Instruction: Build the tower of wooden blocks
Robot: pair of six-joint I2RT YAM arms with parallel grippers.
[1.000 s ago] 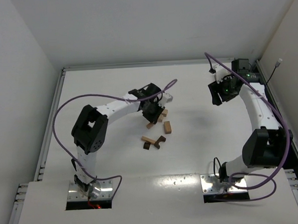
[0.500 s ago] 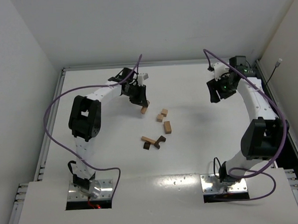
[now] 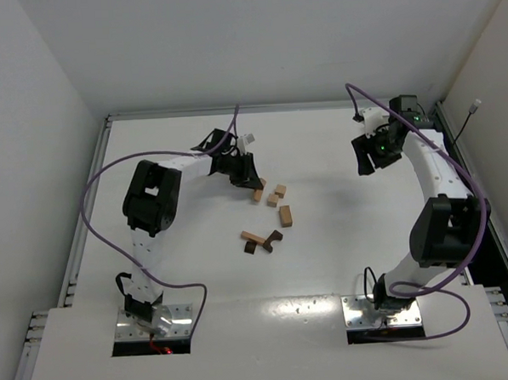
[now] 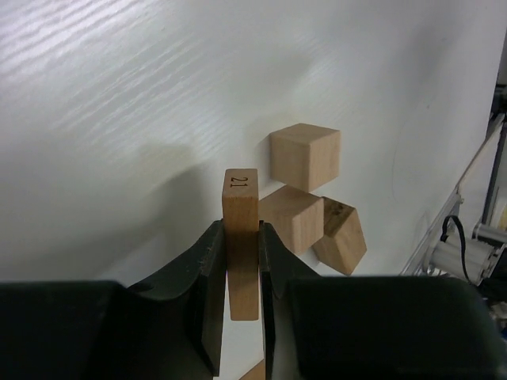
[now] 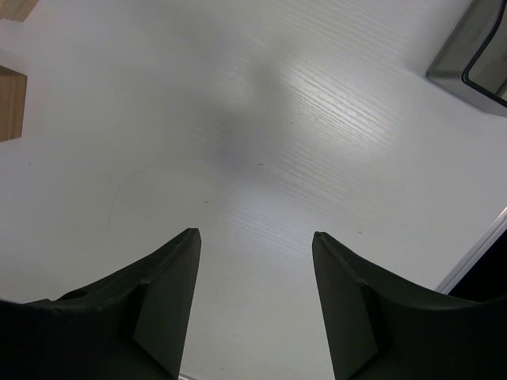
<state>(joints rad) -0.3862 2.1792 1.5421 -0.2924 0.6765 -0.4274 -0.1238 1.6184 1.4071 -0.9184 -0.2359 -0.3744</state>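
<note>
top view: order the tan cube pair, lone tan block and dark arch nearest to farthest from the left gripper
From the left gripper, shut on a numbered block:
1. tan cube pair, just right of it.
2. lone tan block, farther right, toward the bases.
3. dark arch, closest to the bases.

The left arm [image 3: 181, 167] rose from its base, bent at the elbow and ran rightward, and the left gripper [image 4: 240, 235] was pinched tight on an upright tan block [image 4: 240, 198]. The right arm [image 3: 442, 183] stretched far forward and curved inward, the right gripper [image 5: 255, 239] about half open, holding nothing
</note>
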